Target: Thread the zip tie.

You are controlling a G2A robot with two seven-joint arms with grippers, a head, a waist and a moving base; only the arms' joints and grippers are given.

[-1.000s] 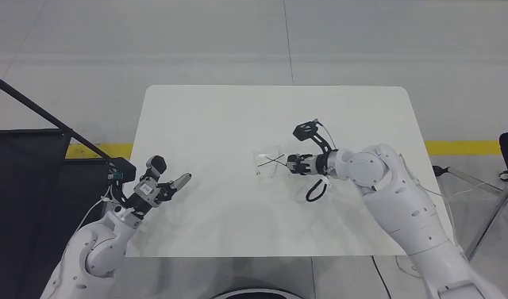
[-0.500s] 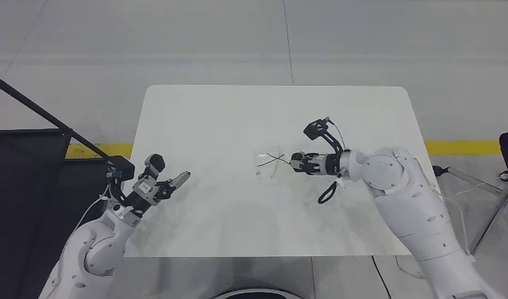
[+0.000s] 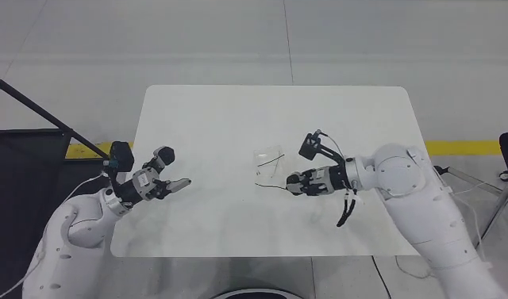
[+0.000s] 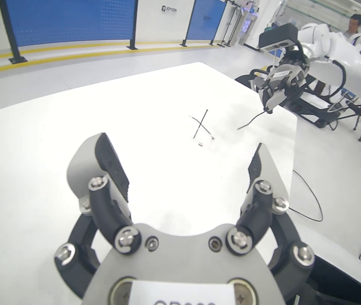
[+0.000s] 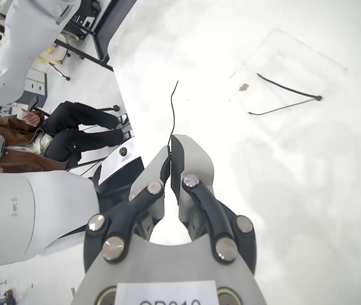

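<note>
Table (image 3: 238, 109), white, takes up the middle of my top view. The right arm (image 3: 401, 172) lies over its right half, and the right jaws are pinched tight on one end of a thin black zip tie (image 5: 173, 109). The left arm (image 3: 75, 228) sits at the near left corner; the left jaws are spread wide with nothing between them, well apart from that tie. A clear sheet (image 5: 297, 61) lies flat near the table's middle. The held tie sticks out past the jaw tips toward the left arm, just beside the sheet on my near side; I cannot tell whether its free end touches the table. Two loose ties (image 5: 286, 90), also black, rest on the sheet: they look crossed from the left wrist view and meet at one end from the right wrist view. A small brownish speck (image 5: 244, 87) lies near them on the sheet.
</note>
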